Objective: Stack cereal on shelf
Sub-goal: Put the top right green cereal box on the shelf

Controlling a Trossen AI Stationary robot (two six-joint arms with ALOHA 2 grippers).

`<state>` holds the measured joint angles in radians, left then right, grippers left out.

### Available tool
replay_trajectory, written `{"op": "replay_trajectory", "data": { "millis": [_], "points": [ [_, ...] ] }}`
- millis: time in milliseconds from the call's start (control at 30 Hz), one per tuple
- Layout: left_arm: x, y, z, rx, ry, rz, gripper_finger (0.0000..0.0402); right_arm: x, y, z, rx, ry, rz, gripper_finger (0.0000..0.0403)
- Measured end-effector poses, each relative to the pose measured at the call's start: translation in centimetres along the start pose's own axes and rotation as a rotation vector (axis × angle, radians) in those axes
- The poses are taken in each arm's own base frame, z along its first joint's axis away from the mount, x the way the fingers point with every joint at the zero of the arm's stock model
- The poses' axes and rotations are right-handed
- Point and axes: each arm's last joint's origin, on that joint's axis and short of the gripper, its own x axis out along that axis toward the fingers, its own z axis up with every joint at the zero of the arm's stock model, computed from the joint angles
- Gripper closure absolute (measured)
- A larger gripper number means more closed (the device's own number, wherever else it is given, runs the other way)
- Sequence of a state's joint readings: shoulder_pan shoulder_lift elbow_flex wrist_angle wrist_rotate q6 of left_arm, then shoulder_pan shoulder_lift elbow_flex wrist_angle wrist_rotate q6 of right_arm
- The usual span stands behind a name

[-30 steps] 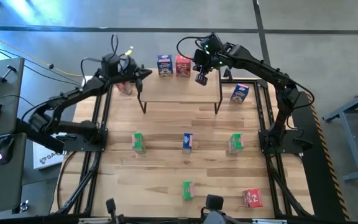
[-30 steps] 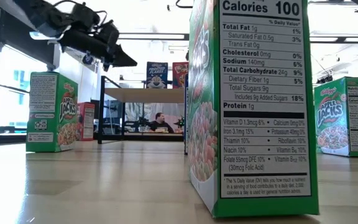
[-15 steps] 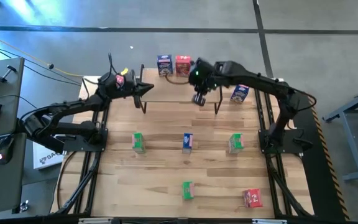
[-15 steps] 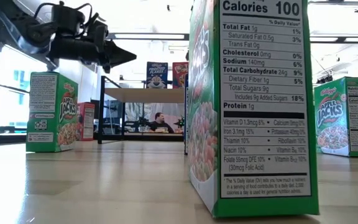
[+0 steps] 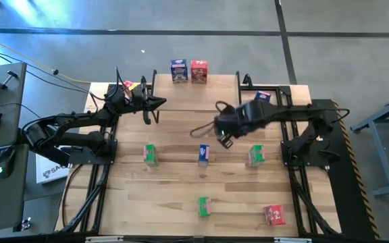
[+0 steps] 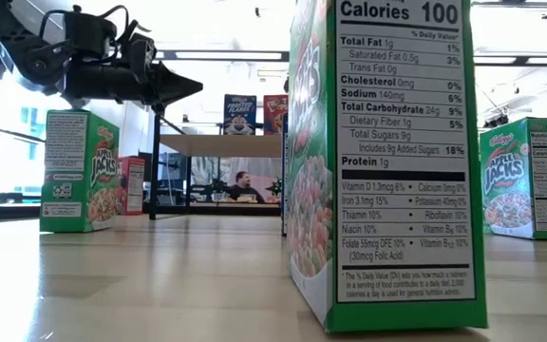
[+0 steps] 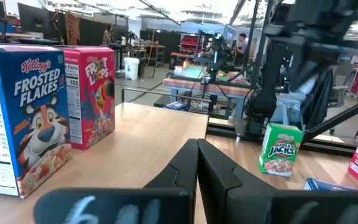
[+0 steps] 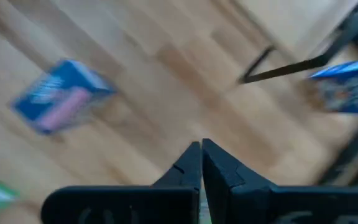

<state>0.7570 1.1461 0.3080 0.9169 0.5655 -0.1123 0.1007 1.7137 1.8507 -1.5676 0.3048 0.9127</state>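
Note:
The shelf stands at the table's far side, with a blue cereal box and a red one upright on its far edge; both show close in the left wrist view, blue and red. My left gripper is shut and hovers over the shelf's left end, pointing right. My right gripper is shut above the tabletop, just far-right of the middle blue box, which appears blurred in its wrist view.
Standing on the tabletop are green boxes, a red box near the front right, a blue box right of the shelf and a red one left of it. A green box fills the low view.
My right gripper has swung from above the shelf's far right part toward the near edge, ending over the tabletop beside the middle blue box. My left gripper has drawn toward the near edge along the shelf's left end. No box has moved.

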Motion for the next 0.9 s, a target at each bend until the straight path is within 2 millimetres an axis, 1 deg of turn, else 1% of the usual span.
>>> {"op": "replay_trajectory", "data": {
  "millis": [100, 233, 300, 400, 500, 633, 767, 833, 900],
  "points": [
    [0.0, 0.0, 0.0, 0.001, -0.001, -0.004, 0.0401, -1.2, 0.9, -1.8, 0.119, -0.001, 0.044, 0.0402],
    [0.0, -0.1, 0.2, 0.011, -0.012, -0.038, 0.0401, -1.5, 2.1, -4.2, 0.231, 0.048, 0.069, 0.0395],
    [0.0, -0.2, 0.3, 0.016, -0.018, -0.049, 0.0401, -1.3, 2.2, -5.4, 0.274, 0.073, 0.055, 0.0378],
    [0.0, -0.2, 0.5, 0.03, -0.038, -0.054, 0.0401, -0.3, 2.2, -7.2, 0.297, 0.123, 0.011, 0.0335],
    [0.0, -0.2, 0.8, 0.046, -0.063, -0.057, 0.0401, 0.6, 1.1, -8.4, 0.333, 0.168, -0.029, 0.0283],
    [0.1, -0.2, 1.0, 0.041, -0.067, -0.064, 0.0401, 1.9, -1.2, -9.9, 0.403, 0.224, -0.086, 0.0222],
    [0.1, -0.2, 0.6, -0.004, -0.033, -0.075, 0.0401, 2.7, -3.8, -11.4, 0.53, 0.285, -0.107, 0.0181],
    [-0.1, -0.2, 0.0, -0.007, 0.0, -0.074, 0.0401, 3.3, -4.6, -12.0, 0.59, 0.291, -0.07, 0.0164],
    [-0.1, -0.2, -0.1, 0.018, 0.001, -0.073, 0.0401, 4.0, -5.0, -12.4, 0.633, 0.277, -0.029, 0.0149]
  ]
}}
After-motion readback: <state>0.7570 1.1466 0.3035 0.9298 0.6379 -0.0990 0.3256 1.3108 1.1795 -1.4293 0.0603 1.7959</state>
